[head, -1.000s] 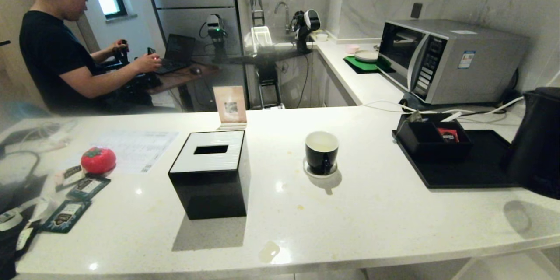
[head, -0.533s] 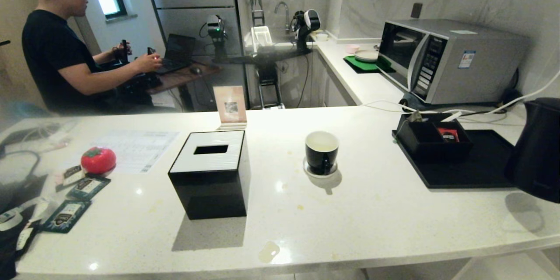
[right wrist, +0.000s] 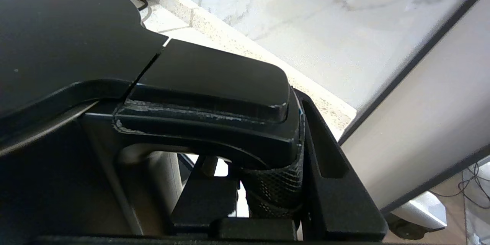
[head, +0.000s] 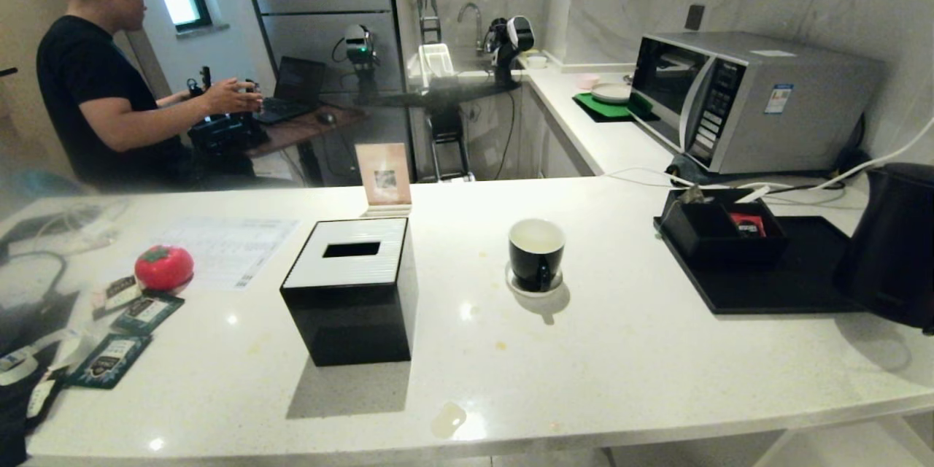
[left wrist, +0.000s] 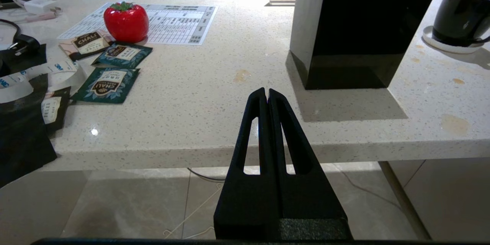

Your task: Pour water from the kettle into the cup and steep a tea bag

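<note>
The big matte black kettle (head: 892,244) with a flat lid is held up just above the far right of the white speckled stone counter (head: 620,357), at the right edge of a flat black tray (head: 773,284). In the right wrist view, the right gripper (right wrist: 264,183) is squeezing the kettle's thick loop handle between its fingers, just under the flat lid.

The small shiny black cup (head: 536,254), white inside, is standing upright on a little round white saucer (head: 535,284) near the middle of the counter, well apart from the kettle. A black box with a white slotted top (head: 352,288) is sitting to the left of the cup.

A small black holder (head: 724,228) is resting on the back of the tray, with a red sachet (head: 746,224) inside it.

The left gripper (left wrist: 267,93) is hanging in front of the counter's front edge with its two black fingers pressed together, holding nothing. Flat dark teal tea bag packets (left wrist: 108,84) and a red tomato-shaped thing (left wrist: 126,22) are lying on the left part of the counter.

A person in a black shirt (head: 95,98) is sitting at a desk behind the counter.
</note>
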Robot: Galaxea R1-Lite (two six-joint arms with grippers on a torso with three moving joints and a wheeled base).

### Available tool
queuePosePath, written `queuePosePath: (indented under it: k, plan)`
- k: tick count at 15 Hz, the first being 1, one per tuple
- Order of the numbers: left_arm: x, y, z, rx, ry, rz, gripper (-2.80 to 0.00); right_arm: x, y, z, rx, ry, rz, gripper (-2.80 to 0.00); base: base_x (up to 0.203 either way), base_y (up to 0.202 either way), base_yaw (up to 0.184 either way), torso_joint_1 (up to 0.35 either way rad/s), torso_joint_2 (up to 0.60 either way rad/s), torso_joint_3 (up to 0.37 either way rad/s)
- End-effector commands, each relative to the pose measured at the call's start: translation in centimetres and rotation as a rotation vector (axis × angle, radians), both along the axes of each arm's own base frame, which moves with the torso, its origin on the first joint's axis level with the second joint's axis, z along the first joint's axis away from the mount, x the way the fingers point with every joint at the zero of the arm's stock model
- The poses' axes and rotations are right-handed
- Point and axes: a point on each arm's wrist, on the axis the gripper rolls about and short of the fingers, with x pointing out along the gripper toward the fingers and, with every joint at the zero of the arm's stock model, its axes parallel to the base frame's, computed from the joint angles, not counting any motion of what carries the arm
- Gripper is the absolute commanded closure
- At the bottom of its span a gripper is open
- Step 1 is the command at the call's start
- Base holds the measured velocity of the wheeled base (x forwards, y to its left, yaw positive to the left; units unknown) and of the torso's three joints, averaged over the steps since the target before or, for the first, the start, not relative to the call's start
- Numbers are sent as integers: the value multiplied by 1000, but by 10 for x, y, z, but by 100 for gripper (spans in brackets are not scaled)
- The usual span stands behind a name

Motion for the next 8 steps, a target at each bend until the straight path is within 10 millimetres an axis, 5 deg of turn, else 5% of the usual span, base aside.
queuePosePath:
  k: [1, 8]
  plan:
    - [0, 0, 0, -1, 1, 1, 0, 12, -8, -6, 6, -4, 0, 0, 0, 0, 0, 0, 0, 0]
    - [0, 0, 0, -1, 1, 1, 0, 48, -26, -15, 19, -39, 16, 0, 0, 0, 0, 0, 0, 0]
